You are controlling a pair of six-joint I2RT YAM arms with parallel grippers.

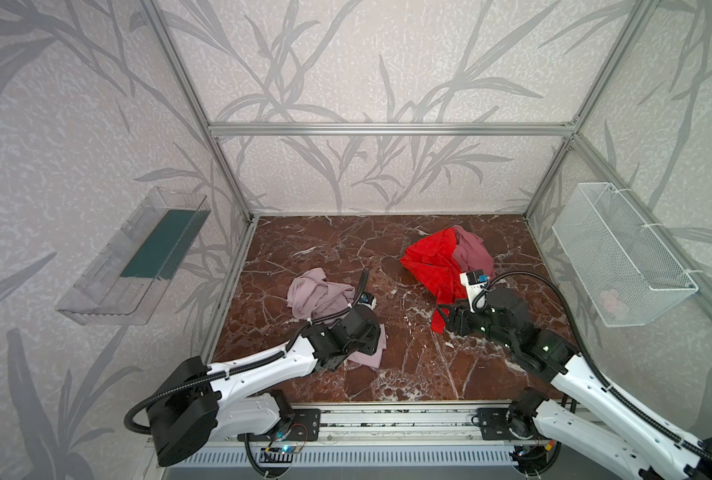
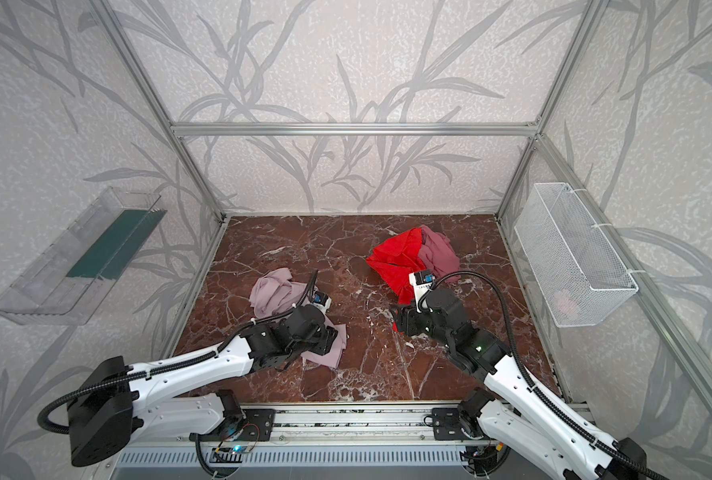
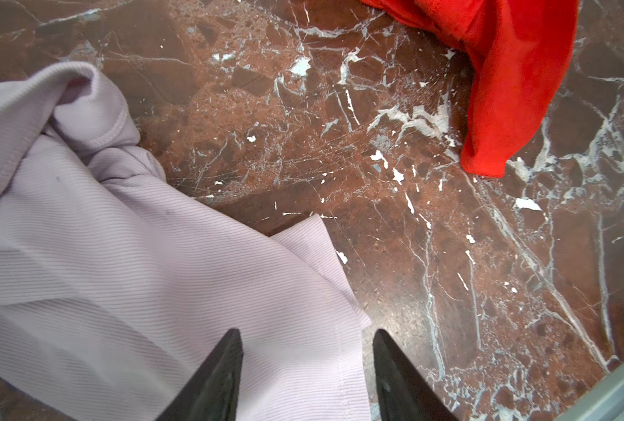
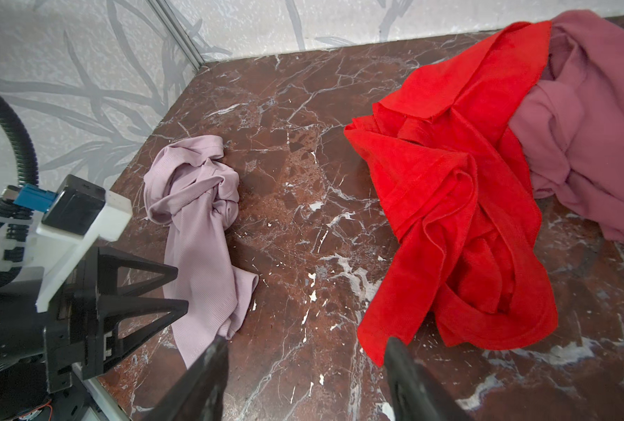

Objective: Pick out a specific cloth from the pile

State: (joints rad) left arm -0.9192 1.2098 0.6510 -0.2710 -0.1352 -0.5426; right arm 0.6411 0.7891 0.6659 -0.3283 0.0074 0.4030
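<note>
The cloth (image 1: 317, 293) (image 2: 277, 291) (image 4: 197, 218), pale lilac and ribbed, lies crumpled on the left of the marble table, apart from the pile. The pile, a bright red cloth (image 1: 433, 259) (image 4: 449, 182) against a dusty-rose mauve one (image 1: 472, 253) (image 4: 587, 138), sits at the back right. My left gripper (image 3: 305, 333) (image 4: 182, 287) hangs open just over the pale cloth's (image 3: 121, 255) near corner, its hem lying flat between the jaws. My right gripper (image 4: 305, 340) is open over bare marble, between the pale cloth's end and the red cloth's near tip (image 3: 485, 160).
A clear plastic tray (image 1: 138, 257) hangs on the left wall. On the right wall hangs a white wire basket (image 1: 620, 253) with something pink inside. Aluminium frame posts (image 1: 229, 191) stand at the table's back corners, and a rail (image 1: 387, 419) runs along the front edge.
</note>
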